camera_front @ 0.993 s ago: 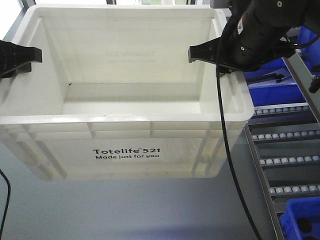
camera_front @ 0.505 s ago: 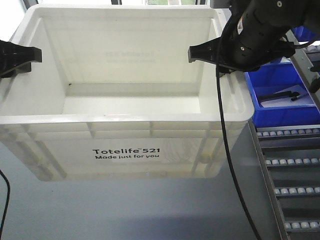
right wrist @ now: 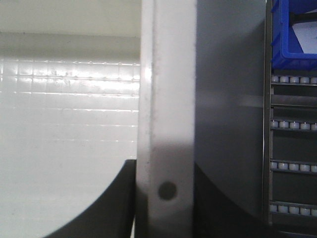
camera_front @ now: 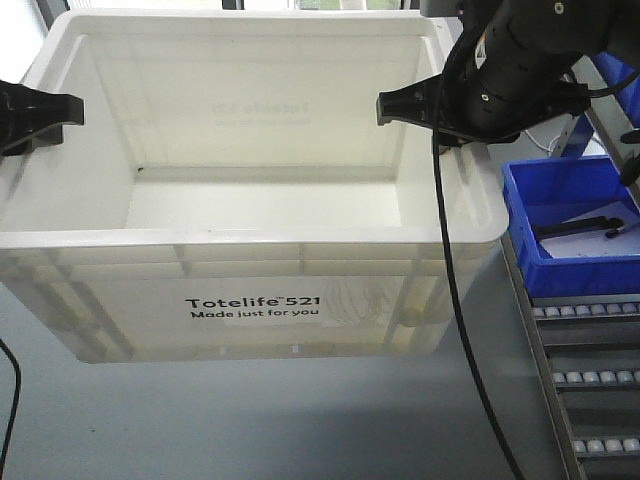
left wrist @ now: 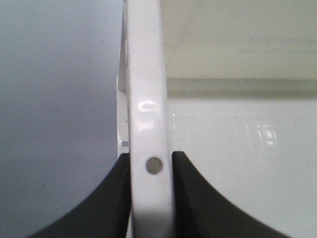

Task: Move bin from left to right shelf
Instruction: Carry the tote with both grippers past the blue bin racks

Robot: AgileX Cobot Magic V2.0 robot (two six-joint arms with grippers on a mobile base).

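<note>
With our left gripper (left wrist: 151, 166) and right gripper (right wrist: 166, 191) each clenched on a side rim of the large white rectangular plastic bin (camera_front: 250, 290), we hold it lifted beside the grey roller shelf (camera_front: 590, 380), so we judge carrying it on and placing it remain.

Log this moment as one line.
bin: gripped at both rims | left gripper: jaws shut on bin | right gripper: jaws shut on bin | blue bin: on roller shelf
</note>
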